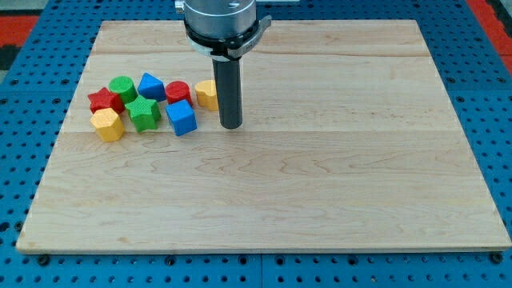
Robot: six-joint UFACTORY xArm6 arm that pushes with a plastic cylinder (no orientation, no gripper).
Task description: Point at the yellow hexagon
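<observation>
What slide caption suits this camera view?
My tip rests just right of a yellow block at the block cluster's right end.

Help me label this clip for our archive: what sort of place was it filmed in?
Most likely a robotics lab bench. A wooden board lies on a blue perforated base, small coloured blocks such as the yellow hexagon sit clustered on it, and my tip rests beside them.

You see my tip [230, 126] resting on the wooden surface [320, 200] just right of a yellow block [206, 94], shape partly hidden by the rod | left cluster: red cylinder [178, 92], blue cube [182, 118], green star [143, 112], blue block [151, 86], green cylinder [122, 87], red star [104, 101], yellow hexagon [107, 124] at far left
</observation>
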